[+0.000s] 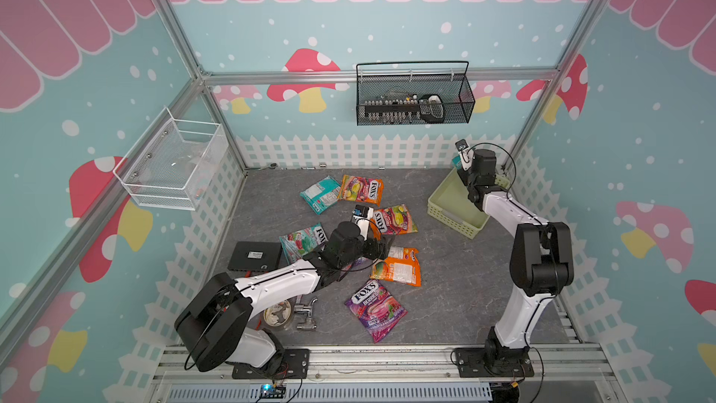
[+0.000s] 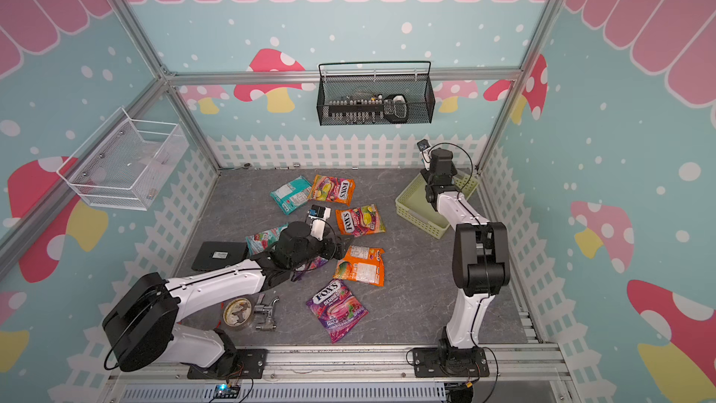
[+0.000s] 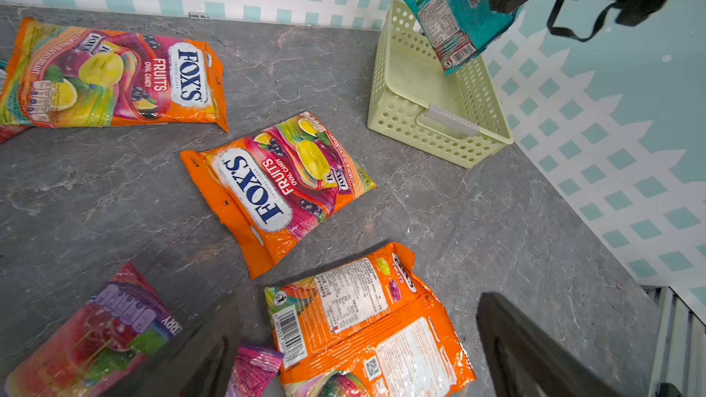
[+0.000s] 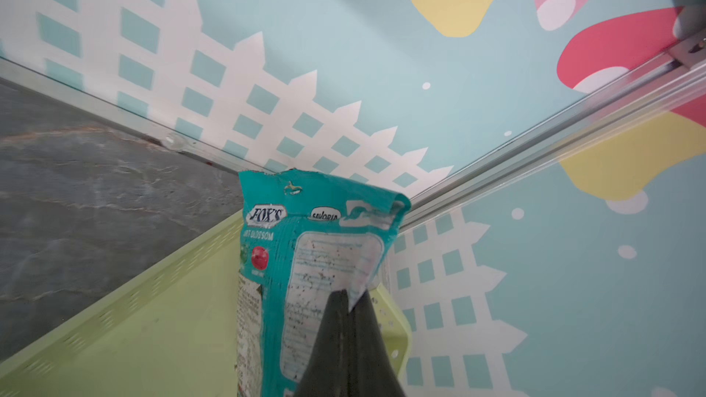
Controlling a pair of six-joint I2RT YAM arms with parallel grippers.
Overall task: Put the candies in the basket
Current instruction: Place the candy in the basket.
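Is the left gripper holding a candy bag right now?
No, the left gripper stands wide open over the label-up orange bag, clamping nothing.

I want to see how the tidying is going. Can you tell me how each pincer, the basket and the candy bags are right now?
Right pincer: shut on the teal candy bag, above the basket.
Left pincer: open, holding nothing.
Basket: on the table, nothing seen inside.
Teal candy bag: hanging in the air, not dropped yet.
Purple candy bag: flat on the table, front up.

Teal FOX'S candy bag (image 4: 305, 261), white label facing, pinched in right gripper (image 4: 349, 296) jaws over pale green basket (image 4: 133, 337); grey worktop (image 4: 95, 192) beside.
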